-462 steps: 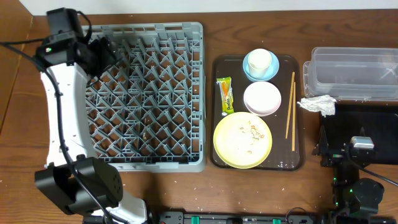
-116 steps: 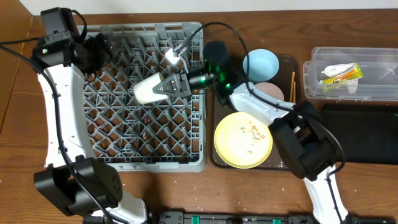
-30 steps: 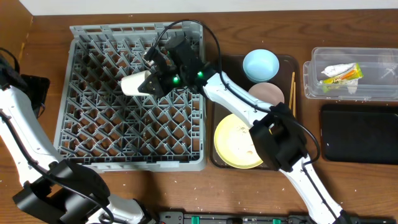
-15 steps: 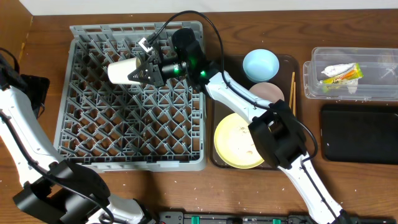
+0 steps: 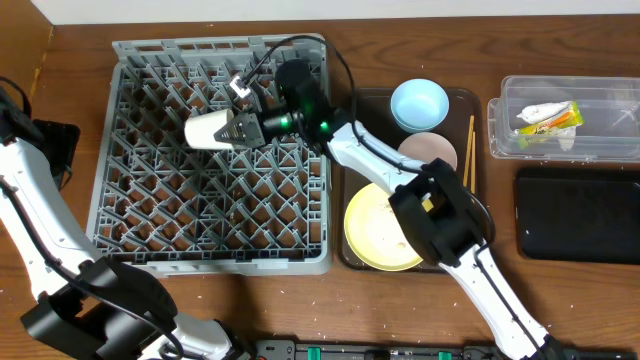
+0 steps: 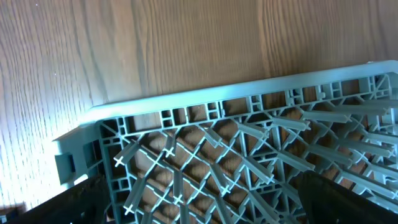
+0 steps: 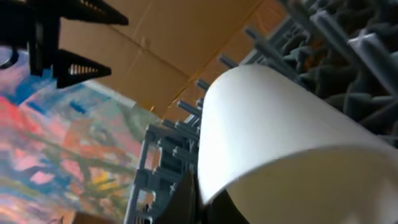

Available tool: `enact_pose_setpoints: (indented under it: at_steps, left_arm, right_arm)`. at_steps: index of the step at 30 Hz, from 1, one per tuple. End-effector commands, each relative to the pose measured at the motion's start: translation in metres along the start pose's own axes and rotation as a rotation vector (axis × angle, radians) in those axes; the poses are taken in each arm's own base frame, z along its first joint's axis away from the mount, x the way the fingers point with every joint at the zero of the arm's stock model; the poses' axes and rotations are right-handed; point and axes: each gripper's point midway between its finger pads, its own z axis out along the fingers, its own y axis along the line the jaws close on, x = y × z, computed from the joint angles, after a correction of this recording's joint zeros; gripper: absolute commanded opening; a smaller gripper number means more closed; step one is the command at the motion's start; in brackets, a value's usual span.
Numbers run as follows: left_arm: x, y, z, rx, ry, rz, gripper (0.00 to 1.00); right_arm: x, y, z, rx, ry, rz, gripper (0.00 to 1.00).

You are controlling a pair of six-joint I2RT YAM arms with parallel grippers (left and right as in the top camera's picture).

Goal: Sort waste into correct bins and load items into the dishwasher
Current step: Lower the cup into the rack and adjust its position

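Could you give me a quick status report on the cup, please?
Right gripper shut on cream cup, over dish rack. Left gripper open, at rack's corner. No obstruction seen.

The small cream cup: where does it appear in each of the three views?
Overhead: cream cup over the dish rack's upper middle, held by the right gripper.
Left wrist: not in it; only a rack corner and the table.
Right wrist: cup fills the centre and right, close up.
Shared landmark: the grey dish rack, in all three views.

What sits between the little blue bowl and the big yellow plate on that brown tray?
A pinkish-white bowl lies between the blue bowl and the yellow plate; the overhead view shows it.
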Motion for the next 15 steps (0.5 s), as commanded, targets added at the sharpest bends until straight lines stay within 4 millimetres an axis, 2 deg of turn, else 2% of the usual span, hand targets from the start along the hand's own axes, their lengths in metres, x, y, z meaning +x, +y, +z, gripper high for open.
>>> enact_pose_setpoints:
  at_steps: [1, 4, 12, 15]
  left_arm:
    - [-0.004, 0.005, -0.007, -0.007, -0.024, -0.015, 0.98]
    - [-0.003, 0.005, -0.007, -0.007, -0.024, -0.015, 0.98]
    - [-0.004, 0.005, -0.007, -0.007, -0.024, -0.015, 0.98]
    - [-0.004, 0.005, -0.007, -0.007, -0.024, -0.015, 0.98]
  right_arm:
    - [0.000, -0.009, -0.002, 0.010, -0.010, 0.022, 0.01]
    - [-0.003, -0.010, -0.002, 0.014, -0.022, 0.012, 0.01]
    - [-0.005, -0.046, -0.022, 0.146, -0.048, 0.086, 0.05]
    - [-0.011, -0.050, -0.032, 0.157, -0.060, 0.086, 0.05]
